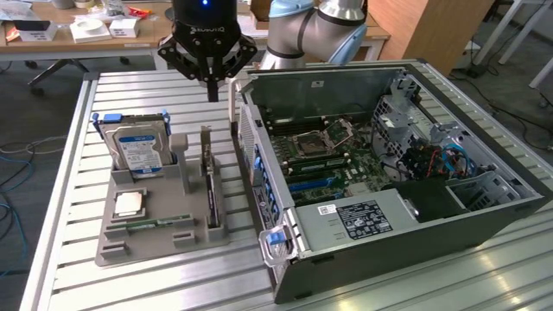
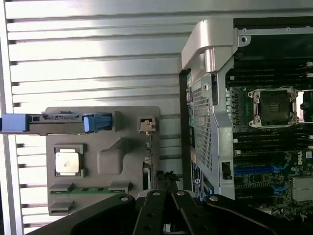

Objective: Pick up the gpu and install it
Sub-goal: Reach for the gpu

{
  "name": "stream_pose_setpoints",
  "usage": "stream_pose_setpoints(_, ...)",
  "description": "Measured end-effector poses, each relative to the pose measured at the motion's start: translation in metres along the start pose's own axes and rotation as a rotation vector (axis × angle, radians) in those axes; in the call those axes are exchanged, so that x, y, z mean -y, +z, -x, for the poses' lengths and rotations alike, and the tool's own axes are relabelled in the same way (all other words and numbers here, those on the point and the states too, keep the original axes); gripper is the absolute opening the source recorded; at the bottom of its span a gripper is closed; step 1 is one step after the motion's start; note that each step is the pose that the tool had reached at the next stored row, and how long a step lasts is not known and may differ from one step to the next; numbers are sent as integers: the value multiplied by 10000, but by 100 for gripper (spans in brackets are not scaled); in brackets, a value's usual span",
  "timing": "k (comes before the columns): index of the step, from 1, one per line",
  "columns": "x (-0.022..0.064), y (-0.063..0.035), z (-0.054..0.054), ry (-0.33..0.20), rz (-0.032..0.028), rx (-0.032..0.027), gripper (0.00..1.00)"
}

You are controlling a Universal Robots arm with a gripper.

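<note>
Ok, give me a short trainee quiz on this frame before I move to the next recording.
1. True or false: the gpu lies inside the computer case.
2. What stands upright in the gray holder with the gpu? A) hard drive B) keyboard C) screwdriver
3. Fill in: the gripper, above the table and holding nothing, is ____.
Key: 1 false, it stands on edge in the holder; 2 A; 3 shut.
</note>
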State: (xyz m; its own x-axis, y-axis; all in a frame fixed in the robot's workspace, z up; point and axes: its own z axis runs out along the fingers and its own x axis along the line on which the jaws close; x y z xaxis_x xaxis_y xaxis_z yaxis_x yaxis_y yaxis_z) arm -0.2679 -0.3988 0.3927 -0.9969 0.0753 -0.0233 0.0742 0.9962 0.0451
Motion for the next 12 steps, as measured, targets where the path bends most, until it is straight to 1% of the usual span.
stream_pose_setpoints(12, 12, -4, -163, 0, 0, 0, 10)
